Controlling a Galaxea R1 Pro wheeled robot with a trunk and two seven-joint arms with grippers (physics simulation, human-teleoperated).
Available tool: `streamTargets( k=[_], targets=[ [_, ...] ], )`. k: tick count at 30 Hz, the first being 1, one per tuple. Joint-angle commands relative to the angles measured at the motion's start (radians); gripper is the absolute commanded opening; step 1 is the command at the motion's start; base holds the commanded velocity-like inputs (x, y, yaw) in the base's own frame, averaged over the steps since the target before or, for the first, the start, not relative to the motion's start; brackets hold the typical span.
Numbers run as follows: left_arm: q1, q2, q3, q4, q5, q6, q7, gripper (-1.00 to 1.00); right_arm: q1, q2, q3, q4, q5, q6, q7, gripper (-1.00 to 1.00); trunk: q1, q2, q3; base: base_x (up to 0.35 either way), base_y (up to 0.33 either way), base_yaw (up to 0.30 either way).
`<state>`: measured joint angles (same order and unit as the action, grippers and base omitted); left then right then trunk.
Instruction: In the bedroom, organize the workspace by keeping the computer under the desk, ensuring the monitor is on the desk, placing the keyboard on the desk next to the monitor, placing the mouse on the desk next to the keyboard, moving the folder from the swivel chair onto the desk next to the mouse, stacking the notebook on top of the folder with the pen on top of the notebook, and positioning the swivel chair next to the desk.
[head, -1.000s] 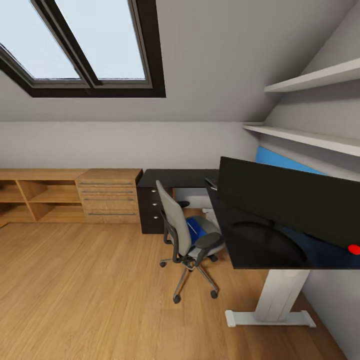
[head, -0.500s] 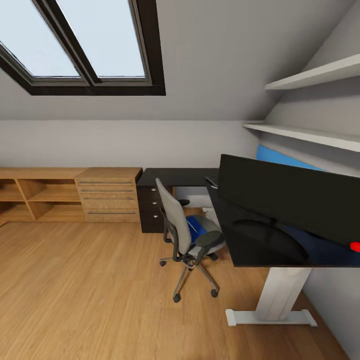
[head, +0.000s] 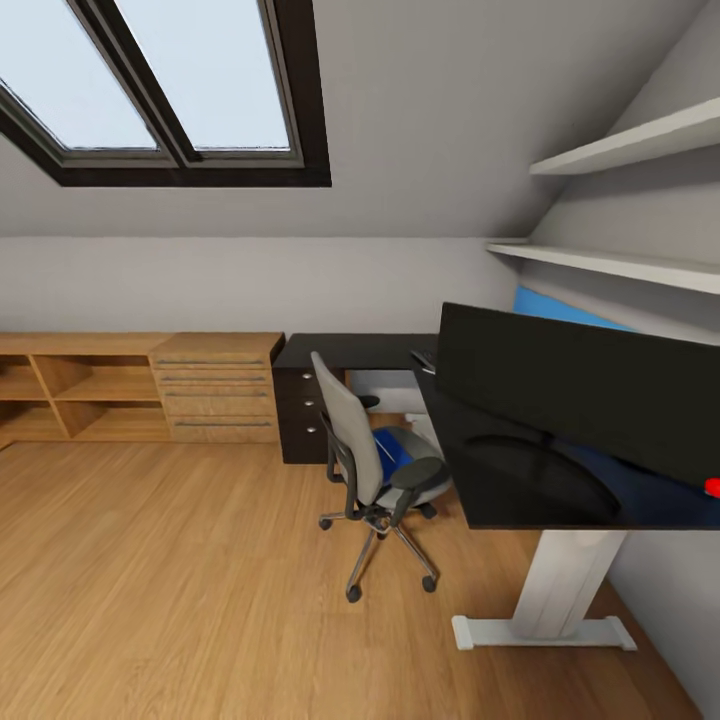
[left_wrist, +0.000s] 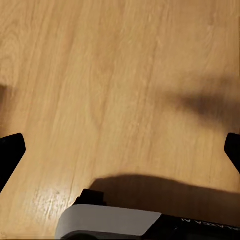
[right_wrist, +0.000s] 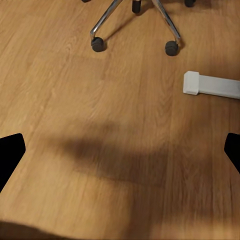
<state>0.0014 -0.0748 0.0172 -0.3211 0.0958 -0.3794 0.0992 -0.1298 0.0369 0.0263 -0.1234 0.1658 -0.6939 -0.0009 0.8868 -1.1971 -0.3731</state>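
The floor (head: 180, 590) is light wood plank with a visible grain and a soft sheen. The tabletop (head: 500, 470) is glossy black, mirroring the monitor (head: 580, 385), whose screen is smooth and dark. The swivel chair (head: 375, 470) has grey cloth upholstery, black plastic armrests and shiny chrome legs. The drawer unit (head: 215, 390) looks like matt oak.

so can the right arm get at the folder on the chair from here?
Probably not yet. The folder lies on the swivel chair seat, behind its backrest and armrest, and the right gripper hangs over bare floor short of the castors.
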Motion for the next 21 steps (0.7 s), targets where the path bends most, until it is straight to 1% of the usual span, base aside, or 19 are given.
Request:
streamTargets(
  k=[1,8,9,12,21],
  targets=[
    [0.000,0.000,0.001,-0.001,0.007,0.004,-0.001,1.00,-0.001,0.000,0.002,0.001,0.000,-0.005,0.000,1.00,0.004,-0.008,-0.004,0.000,0.000,0.000],
    [0.000,-0.004,0.001,-0.004,0.009,0.007,0.035,1.00,-0.001,0.000,0.001,0.000,0.001,-0.009,-0.002,1.00,0.031,-0.057,-0.026,0.000,0.000,0.000],
    [0.000,-0.005,0.000,-0.005,0.008,0.005,0.190,1.00,-0.001,-0.001,0.002,0.000,0.001,-0.009,-0.002,1.00,0.035,-0.064,-0.029,0.000,0.000,0.000],
    [0.000,-0.005,-0.001,-0.008,0.008,0.003,0.221,1.00,-0.001,-0.001,0.004,-0.001,0.002,-0.009,-0.002,1.00,0.046,-0.085,-0.039,0.000,0.000,-0.060],
    [0.000,-0.005,-0.001,-0.012,0.008,0.005,0.237,1.00,-0.001,-0.003,0.004,0.000,0.003,-0.007,-0.002,1.00,0.081,-0.148,-0.067,0.000,0.015,-0.189]
  ],
)
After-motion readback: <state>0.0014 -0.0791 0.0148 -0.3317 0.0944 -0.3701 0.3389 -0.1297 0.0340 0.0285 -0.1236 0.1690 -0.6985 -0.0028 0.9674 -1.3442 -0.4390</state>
